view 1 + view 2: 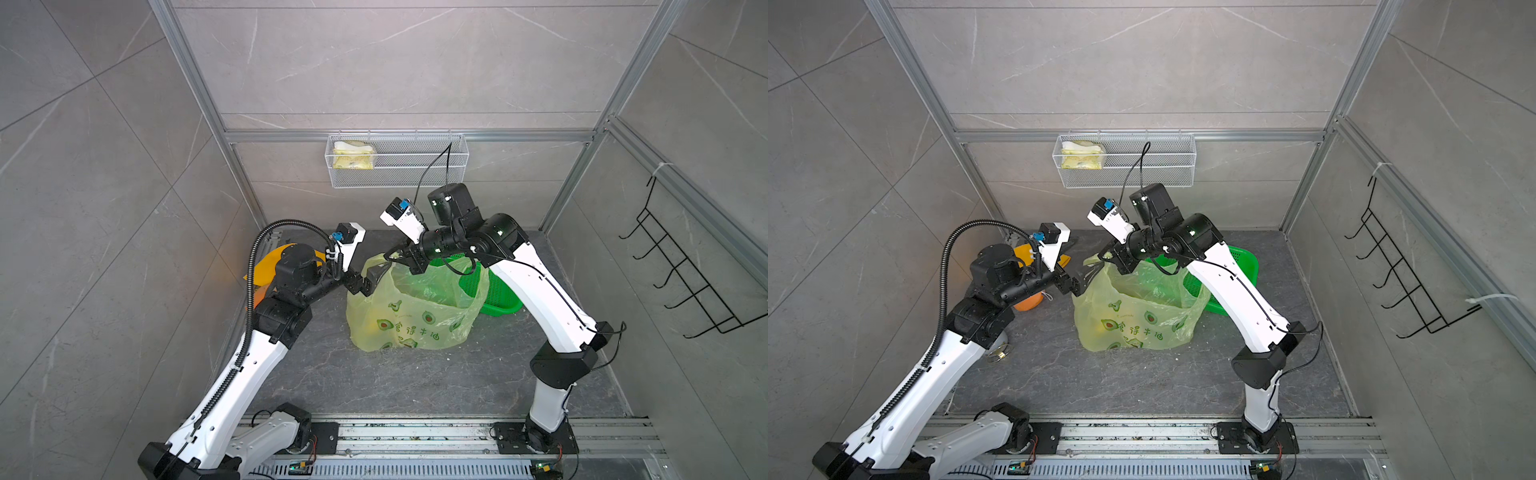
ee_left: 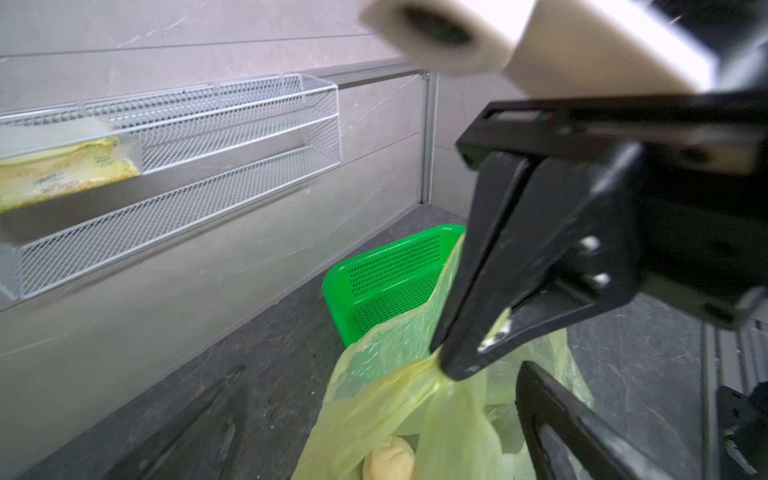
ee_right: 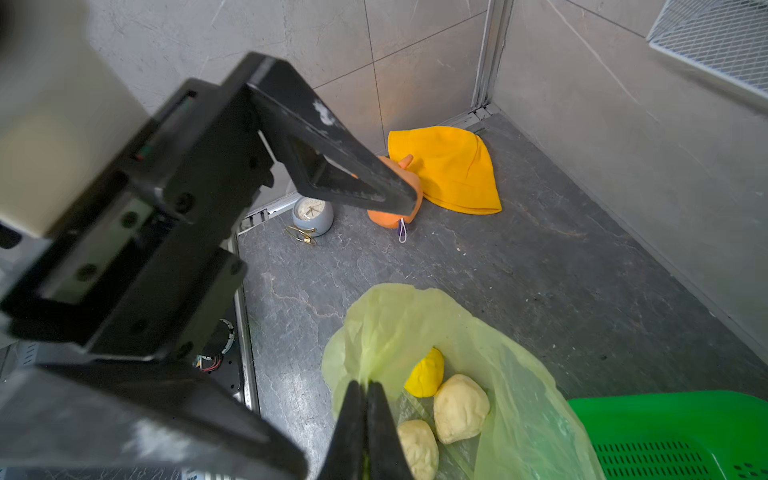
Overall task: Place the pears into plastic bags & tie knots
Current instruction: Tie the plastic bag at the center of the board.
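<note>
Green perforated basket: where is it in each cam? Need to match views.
Top view: green basket right of centre, behind the plastic bag, partly under the right arm.
Top view: green basket in the same spot, showing on both sides of the right arm.
Left wrist: green basket mid-frame, just beyond the bag.
Right wrist: green basket cut off at a corner, beside the bag.
Shared landmark: the plastic bag, next to the basket in all four.

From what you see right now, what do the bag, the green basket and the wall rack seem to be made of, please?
Bag: thin plastic film, translucent, crinkled, slightly glossy.
Green basket: rigid moulded plastic, perforated, smooth sheen.
Wall rack: likely white-coated metal mesh, fine see-through lattice.
</note>
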Motion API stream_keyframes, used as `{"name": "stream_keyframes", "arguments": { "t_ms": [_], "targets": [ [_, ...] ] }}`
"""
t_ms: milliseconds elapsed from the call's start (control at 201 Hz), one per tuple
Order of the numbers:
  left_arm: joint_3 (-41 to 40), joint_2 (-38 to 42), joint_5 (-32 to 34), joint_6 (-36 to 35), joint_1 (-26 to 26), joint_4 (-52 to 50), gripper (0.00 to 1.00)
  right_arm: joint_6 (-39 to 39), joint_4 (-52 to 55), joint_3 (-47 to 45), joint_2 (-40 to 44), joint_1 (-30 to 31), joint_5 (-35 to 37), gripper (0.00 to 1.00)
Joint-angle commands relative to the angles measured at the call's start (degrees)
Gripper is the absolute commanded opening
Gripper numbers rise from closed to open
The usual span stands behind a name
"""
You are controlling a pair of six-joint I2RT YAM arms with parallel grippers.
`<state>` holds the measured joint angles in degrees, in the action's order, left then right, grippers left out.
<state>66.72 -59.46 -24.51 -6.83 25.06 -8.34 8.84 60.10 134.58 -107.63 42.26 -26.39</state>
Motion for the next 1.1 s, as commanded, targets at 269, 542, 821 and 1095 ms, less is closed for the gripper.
{"name": "stream_keyframes", "arguments": {
  "t_ms": [269,542,821,1095],
  "targets": [
    [-2.61,1.55,-2.48,-0.76,-0.37,0.61,1.0,0.36,0.9,1.18,-0.61,0.01,-1.21,0.0],
    [3.17,-7.86,-5.64,-1.75,-0.52,3.48,1.0,-1.38,-1.08,-0.5,0.13,0.01,-3.11,0.0],
    [-10.76,-14.31,-12.38,12.19,-1.24,20.98,0.56,-9.02,-8.53,-0.57,0.44,-1.18,2.29,0.0],
    [-24.74,-18.84,-8.56,27.03,-1.24,45.45,0.44,-12.51,-12.14,-3.71,0.7,-1.39,1.79,0.0]
  ]
}}
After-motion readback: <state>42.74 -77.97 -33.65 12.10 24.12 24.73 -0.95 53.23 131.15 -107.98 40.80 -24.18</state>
